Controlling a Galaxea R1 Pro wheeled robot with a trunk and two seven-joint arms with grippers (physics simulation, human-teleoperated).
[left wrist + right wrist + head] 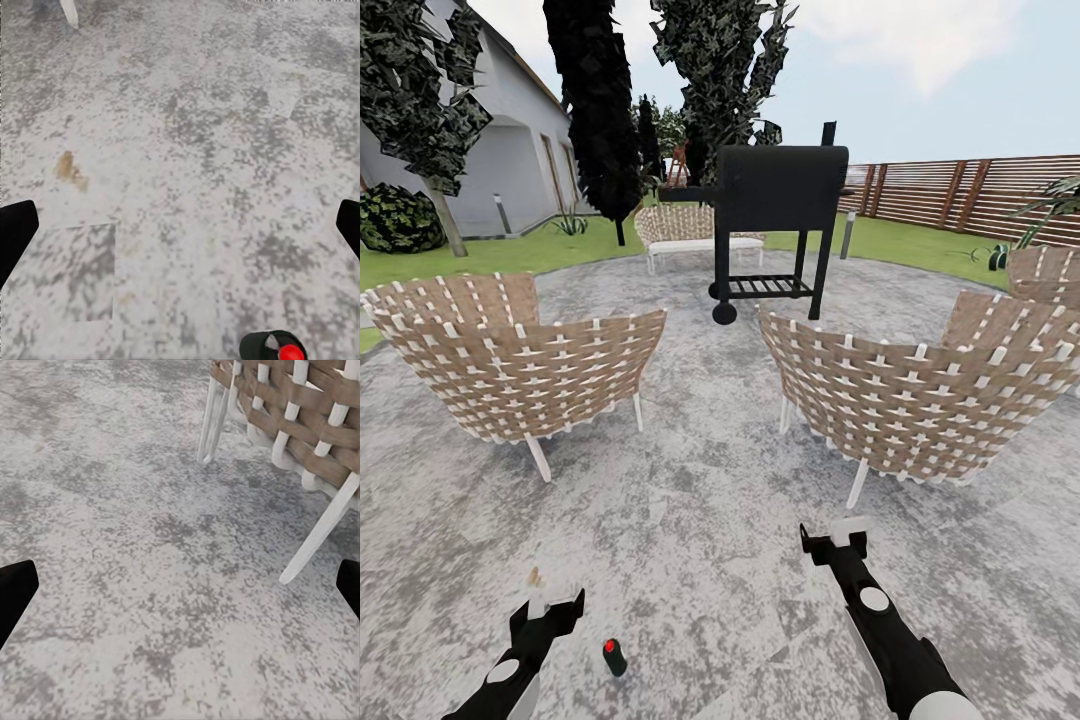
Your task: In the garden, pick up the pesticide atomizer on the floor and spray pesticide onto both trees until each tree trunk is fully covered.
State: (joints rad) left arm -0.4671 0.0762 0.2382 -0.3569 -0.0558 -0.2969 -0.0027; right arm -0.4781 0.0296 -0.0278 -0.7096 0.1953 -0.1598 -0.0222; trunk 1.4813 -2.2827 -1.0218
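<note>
Head view: the two arms reach out low over the grey paved patio [690,520], and a small dark bottle with a red top, the atomizer [615,656], stands on the paving just beside the left claw [546,607], on its inner side, between the two arms and apart from both. The left claw's fingers [15,232] sit wide apart with nothing between them, and in the left wrist view the atomizer's red cap [274,347] shows just off the spread fingers, untouched. The right claw [835,535] is also spread and empty, hanging near the white leg [319,532] of the woven chair [920,390] ahead of it. A second woven chair [520,360] stands ahead of the left claw, and a black grill [780,200] lies well beyond both.
</note>
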